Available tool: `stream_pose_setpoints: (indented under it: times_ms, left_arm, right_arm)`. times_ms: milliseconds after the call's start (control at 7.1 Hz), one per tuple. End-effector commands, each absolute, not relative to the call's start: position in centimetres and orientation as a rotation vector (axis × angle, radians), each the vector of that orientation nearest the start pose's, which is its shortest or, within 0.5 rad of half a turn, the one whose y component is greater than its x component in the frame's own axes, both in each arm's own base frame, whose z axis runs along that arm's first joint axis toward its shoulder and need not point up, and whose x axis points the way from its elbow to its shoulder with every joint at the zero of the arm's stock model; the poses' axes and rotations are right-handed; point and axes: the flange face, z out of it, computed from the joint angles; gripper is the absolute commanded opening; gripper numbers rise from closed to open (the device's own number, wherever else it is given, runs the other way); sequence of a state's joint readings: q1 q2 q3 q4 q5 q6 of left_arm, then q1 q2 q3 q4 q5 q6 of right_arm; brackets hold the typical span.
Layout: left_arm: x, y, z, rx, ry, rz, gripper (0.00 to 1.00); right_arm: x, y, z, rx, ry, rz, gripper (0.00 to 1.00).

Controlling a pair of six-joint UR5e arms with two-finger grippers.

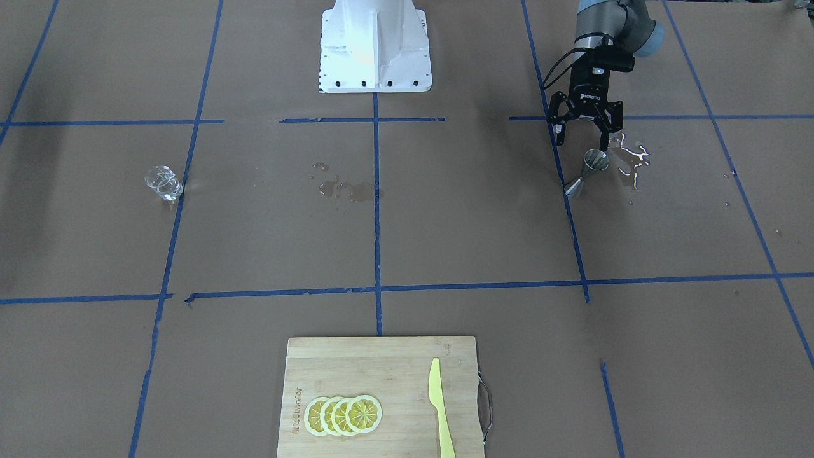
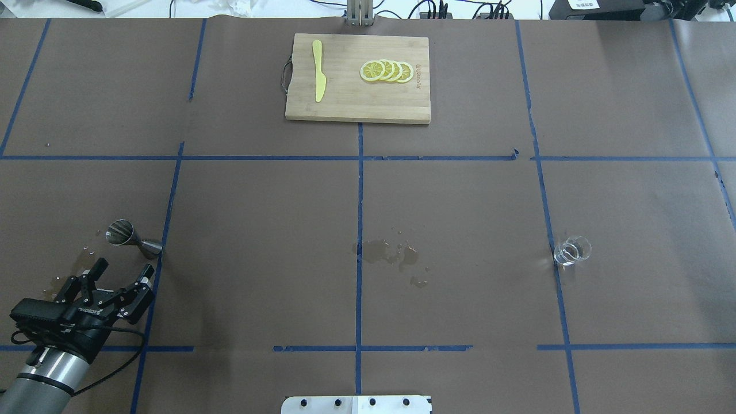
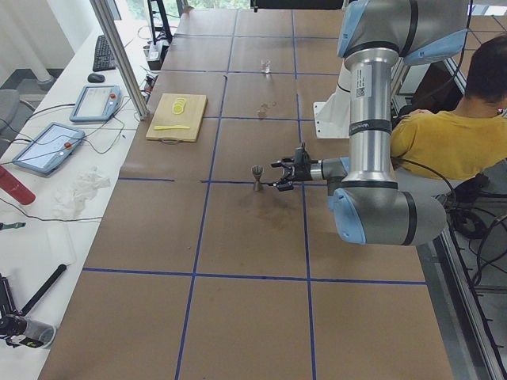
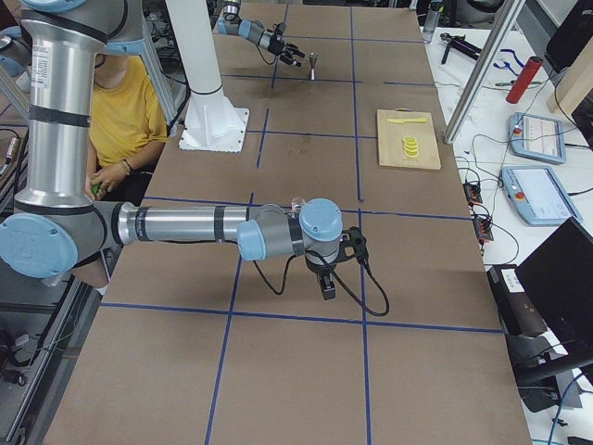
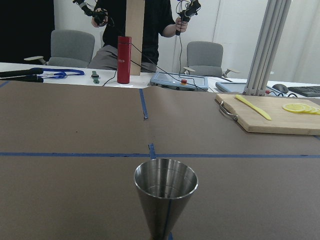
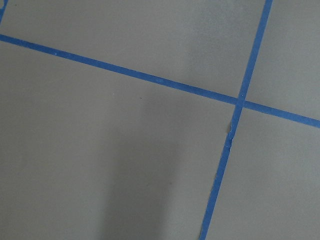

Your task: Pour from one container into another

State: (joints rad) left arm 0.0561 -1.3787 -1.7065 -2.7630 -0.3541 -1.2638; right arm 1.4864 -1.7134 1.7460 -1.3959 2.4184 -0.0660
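Brown table paper [image 2: 460, 230] is being crossed by a blue tape grid [image 2: 359, 201]; a silver jigger [image 2: 122, 232] at eight o'clock and yellow lemon slices [image 2: 386, 71] at twelve are being shown

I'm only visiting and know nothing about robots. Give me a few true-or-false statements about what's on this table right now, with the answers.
1. The left tool is gripping the jigger. False: it is open and just short of the jigger, which stands free.
2. The cup stands alone, with no tool on it. True.
3. Lemon slices and a yellow knife lie on the board. True.
4. The table is dry. False: a wet patch marks its middle.
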Motion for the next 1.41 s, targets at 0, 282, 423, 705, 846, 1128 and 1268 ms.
stream_pose_setpoints:
  times_ms: [0,282,423,705,846,1128,1268]
  left_arm:
    - [41.5,-21.1,52.8,1.19,0.807,-0.382,0.98]
    - [39.3,-24.4,52.9,1.226,0.797,-0.472,0.96]
    - [38.9,-25.1,53.3,1.232,0.781,-0.48,0.96]
    - [39.9,-25.8,54.3,1.235,0.761,-0.481,0.96]
    - [41.1,-25.9,54.6,1.236,0.757,-0.478,0.94]
    - [41.4,-25.9,54.6,1.234,0.761,-0.479,0.82]
    - [41.4,-25.9,54.9,1.218,0.781,-0.476,0.65]
  right_arm:
    - [2.1,-44.6,61.4,0.189,-0.849,-0.229,1.0]
    - [2.1,-44.6,61.4,0.189,-0.847,-0.229,1.0]
    - [2.1,-44.6,61.4,0.189,-0.849,-0.229,1.0]
    - [2.1,-44.6,61.4,0.187,-0.85,-0.229,1.0]
    - [2.1,-44.6,61.5,0.186,-0.85,-0.228,1.0]
    - [2.1,-44.6,61.7,0.181,-0.85,-0.226,1.0]
    - [2.1,-44.6,61.7,0.181,-0.85,-0.226,1.0]
